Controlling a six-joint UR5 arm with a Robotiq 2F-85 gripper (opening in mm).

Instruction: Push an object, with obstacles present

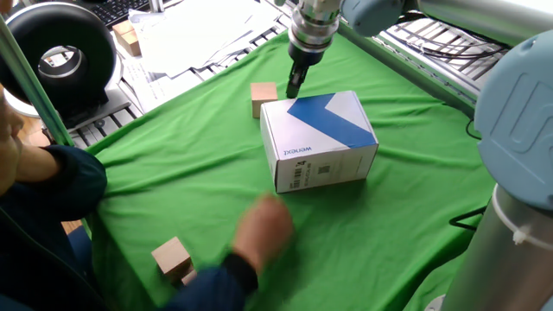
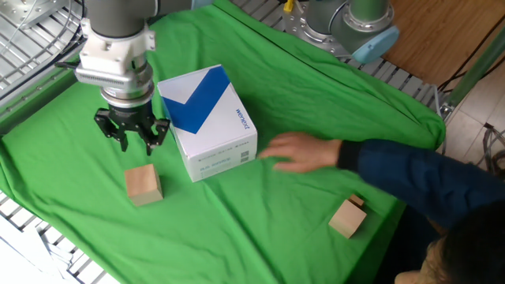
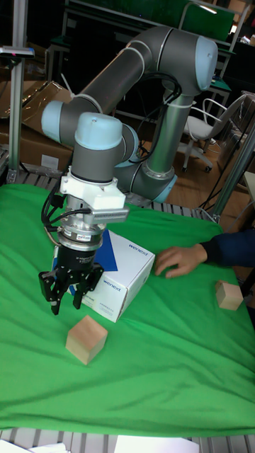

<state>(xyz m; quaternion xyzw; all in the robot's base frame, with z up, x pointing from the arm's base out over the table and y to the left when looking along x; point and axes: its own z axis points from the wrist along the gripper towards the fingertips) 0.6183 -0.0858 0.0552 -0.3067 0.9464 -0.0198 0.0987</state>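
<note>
Gripper (image 2: 132,142) seemingly parted above cloth, beside white box (image 2: 207,122), near cube (image 2: 144,184)

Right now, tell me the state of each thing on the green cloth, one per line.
gripper: above the cloth, empty, touching nothing; open or shut unclear.
wooden cube: upright on the cloth, apart from the gripper and box.
white box: flat on the cloth, closed.
person's hand: off the box, blurred.
tan block: near the cloth's edge, untouched.

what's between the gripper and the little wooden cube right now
Nothing visible. The gripper hangs above the green cloth with open space down to the cube. The white box sits beside that path, not across it.
</note>
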